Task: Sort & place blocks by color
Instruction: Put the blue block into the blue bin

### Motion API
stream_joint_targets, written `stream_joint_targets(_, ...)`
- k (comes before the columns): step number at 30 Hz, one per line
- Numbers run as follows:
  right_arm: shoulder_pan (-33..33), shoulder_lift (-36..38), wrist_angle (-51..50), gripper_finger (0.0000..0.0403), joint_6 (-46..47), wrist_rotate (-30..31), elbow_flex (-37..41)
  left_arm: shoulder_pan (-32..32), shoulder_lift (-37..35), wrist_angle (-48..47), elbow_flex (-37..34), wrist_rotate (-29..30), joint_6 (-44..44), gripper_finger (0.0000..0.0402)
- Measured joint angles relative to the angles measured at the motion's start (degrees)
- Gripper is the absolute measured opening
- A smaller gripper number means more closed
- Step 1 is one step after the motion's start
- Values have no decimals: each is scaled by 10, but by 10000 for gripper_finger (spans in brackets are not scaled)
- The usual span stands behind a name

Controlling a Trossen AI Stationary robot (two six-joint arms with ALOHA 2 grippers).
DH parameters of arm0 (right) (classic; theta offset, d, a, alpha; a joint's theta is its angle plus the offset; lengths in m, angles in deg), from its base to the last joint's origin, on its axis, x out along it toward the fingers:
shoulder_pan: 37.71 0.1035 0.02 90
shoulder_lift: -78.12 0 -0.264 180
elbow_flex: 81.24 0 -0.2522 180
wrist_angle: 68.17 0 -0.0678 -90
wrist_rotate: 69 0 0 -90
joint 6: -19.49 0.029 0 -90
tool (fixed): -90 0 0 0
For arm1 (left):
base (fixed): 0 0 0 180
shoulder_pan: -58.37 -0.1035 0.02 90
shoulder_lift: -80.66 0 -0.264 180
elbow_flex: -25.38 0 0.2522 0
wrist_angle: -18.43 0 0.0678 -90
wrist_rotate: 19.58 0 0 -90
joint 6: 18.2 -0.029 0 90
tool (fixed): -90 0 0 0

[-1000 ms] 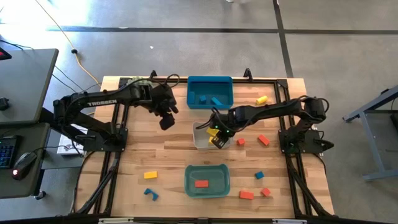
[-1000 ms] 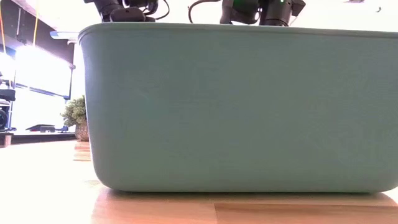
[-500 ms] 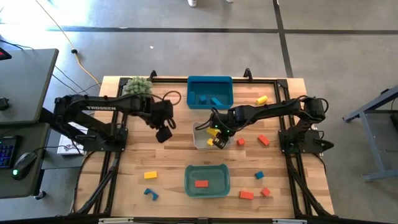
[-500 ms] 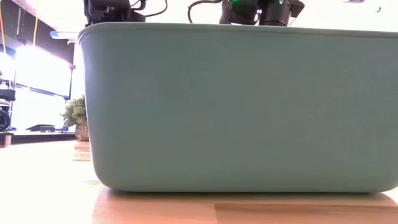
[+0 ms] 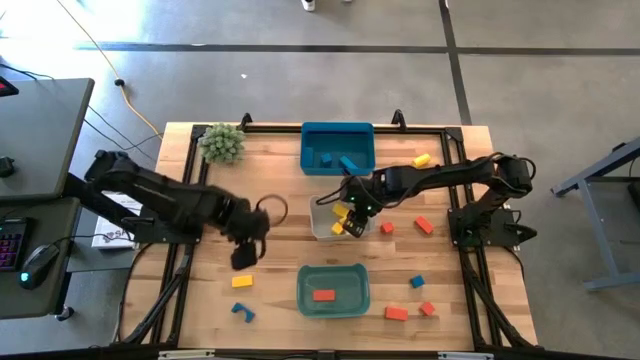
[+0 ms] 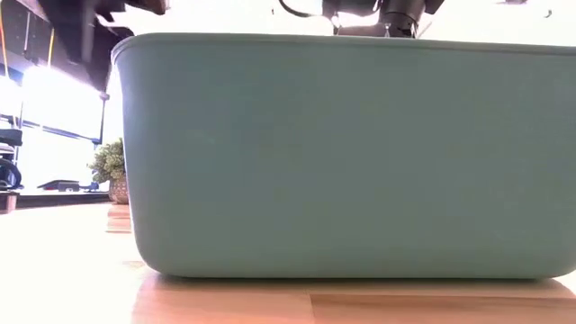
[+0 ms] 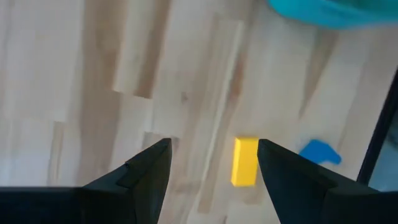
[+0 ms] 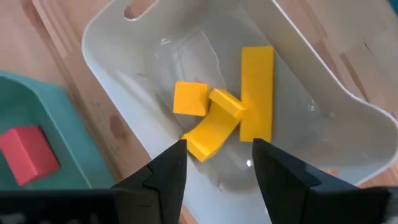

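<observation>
The right gripper [image 8: 214, 171] hangs with its fingers parted and empty over the white bin [image 8: 323, 81], where yellow blocks [image 8: 217, 115] lie directly below it, grouped by colour. The left gripper [image 7: 211, 165], spread wide and holding nothing, hovers above a loose yellow block [image 7: 245, 162] just ahead of its fingertips, seemingly lined up for a pick. Beneath both lies the pale wooden table [image 5: 270, 300], on a grey floor.

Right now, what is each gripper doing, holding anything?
Left gripper: open, empty, above a yellow bar block.
Right gripper: open, empty, over the white plastic bin.
</observation>
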Motion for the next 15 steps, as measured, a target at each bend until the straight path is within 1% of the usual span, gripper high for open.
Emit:
stream_joint_targets(8, 0, 2, 2, 169, -12, 0, 0, 137, 0, 3, 0, 34, 15, 229)
stream_joint_targets(13, 0, 2, 2, 170, -12, 0, 0, 203, 8, 20, 0, 37, 15, 229)
stream_joint_targets(15, 0, 2, 2, 170, -12, 0, 0, 220, 19, 41, 0, 49, 14, 229)
